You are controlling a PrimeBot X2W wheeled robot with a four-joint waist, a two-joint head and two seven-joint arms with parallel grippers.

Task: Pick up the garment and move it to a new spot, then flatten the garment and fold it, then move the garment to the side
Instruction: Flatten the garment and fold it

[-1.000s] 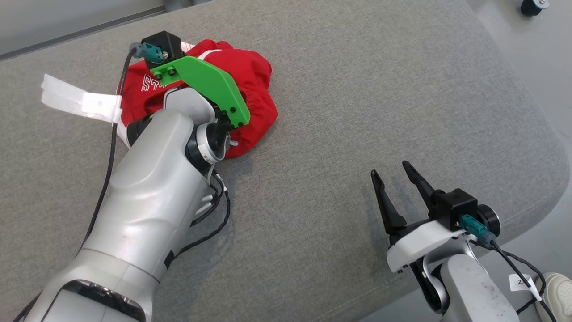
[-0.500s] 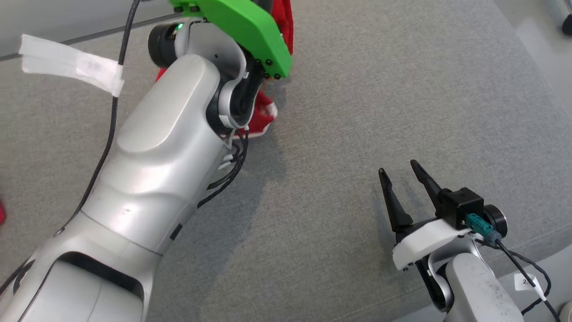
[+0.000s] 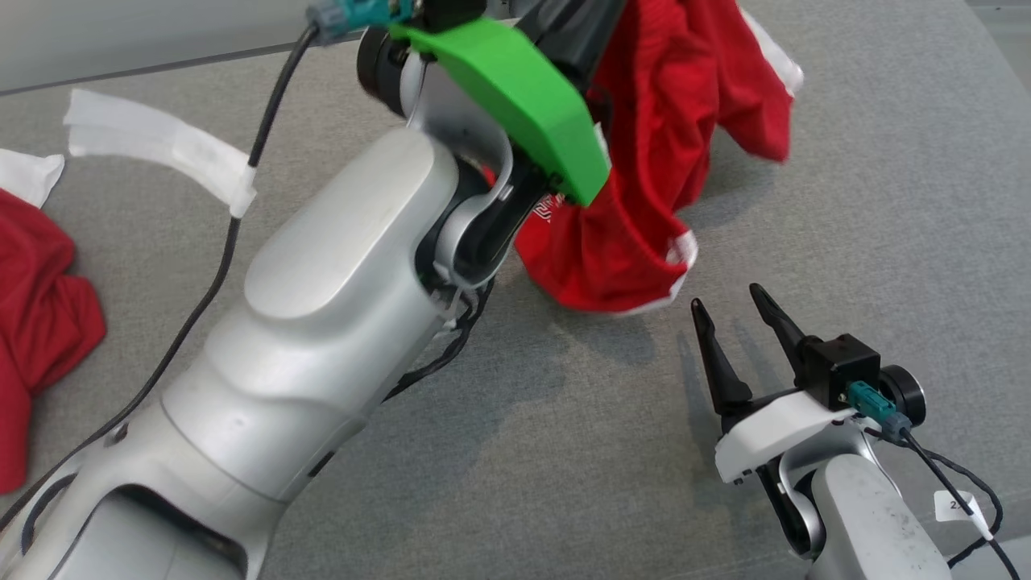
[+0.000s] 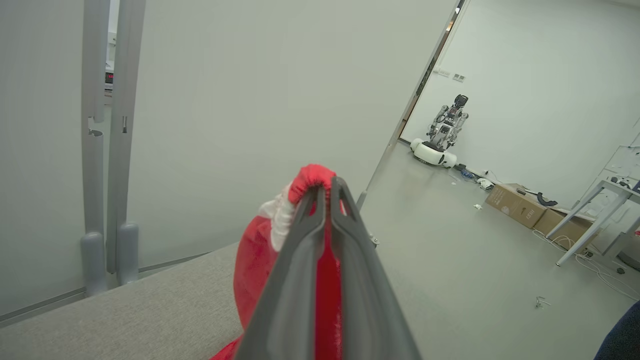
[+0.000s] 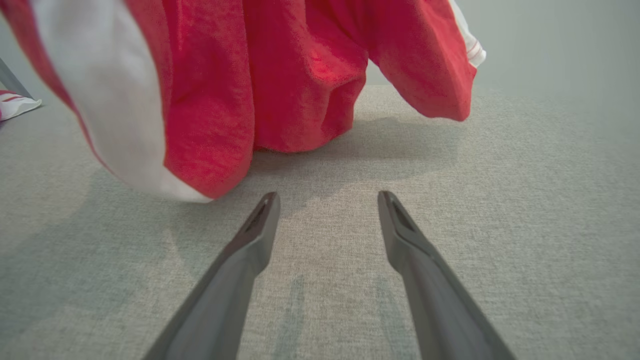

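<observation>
A red garment (image 3: 660, 161) with white trim hangs above the grey table, its lower folds clear of the cloth surface. In the left wrist view my left gripper (image 4: 325, 187) is shut on a bunched red and white fold of the garment (image 4: 310, 177). In the head view its fingertips are out of the picture, past the top edge. My right gripper (image 3: 729, 302) stands open low at the right, just short of the garment's hem. In the right wrist view the right gripper (image 5: 327, 200) has nothing between its fingers and the garment (image 5: 280, 75) hangs right ahead.
A second red garment (image 3: 36, 322) lies at the table's left edge, and a small piece of it (image 5: 15, 102) shows in the right wrist view. White tape (image 3: 153, 141) wraps the left arm's cable. The grey table (image 3: 870, 201) stretches to the right. Another robot (image 4: 442, 135) and cardboard boxes (image 4: 515, 205) stand across the room.
My left gripper has shut on the garment and lifted it almost straight up, off its heap. The head camera has shifted. The right gripper stays open in place.
</observation>
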